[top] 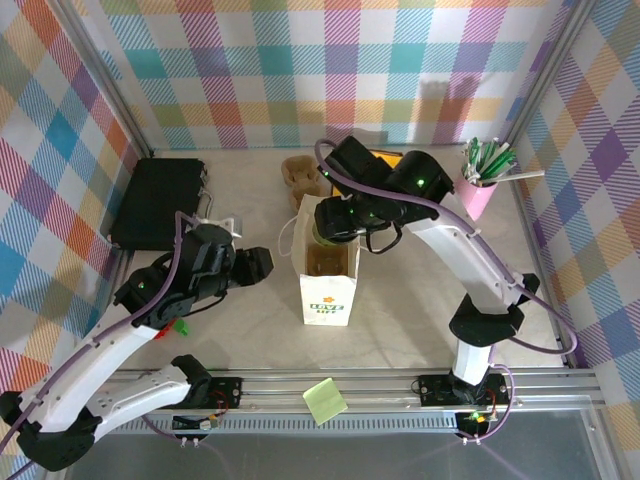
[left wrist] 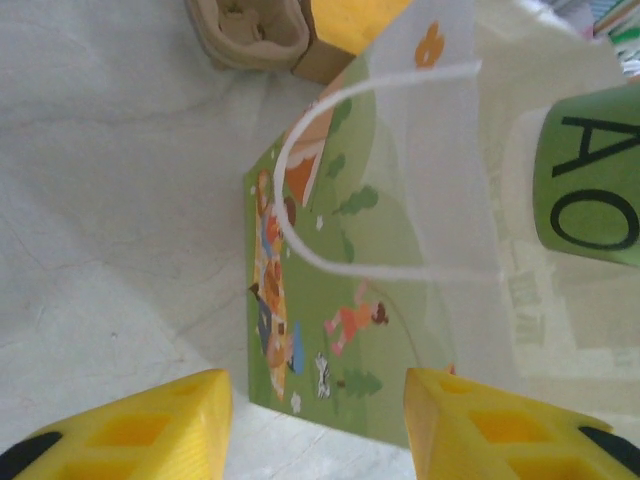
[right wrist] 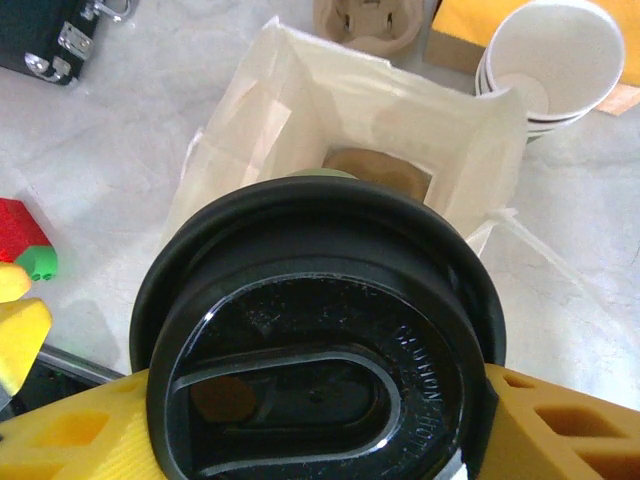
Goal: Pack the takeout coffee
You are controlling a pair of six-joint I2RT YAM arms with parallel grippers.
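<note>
Right jaws clenched on takeout coffee (right wrist: 315, 350), black lid up, held at open mouth of paper bag (top: 328, 290); cannot tell if base is below rim. Left jaws released, spread, near bag's left face, apart from its handle (left wrist: 283, 190). Behind bag: cardboard cup carrier (top: 302, 175), stack of white cups (right wrist: 555, 60), yellow box (right wrist: 465, 25). Black case (top: 155, 200) far left; pink cup of straws (top: 478, 190) far right. Red-green block (right wrist: 22, 240) near left arm. Green note (top: 325, 400) on front rail. Desk (top: 420, 300) pale, marbled. Walls (top: 300, 70) pastel plaid.
</note>
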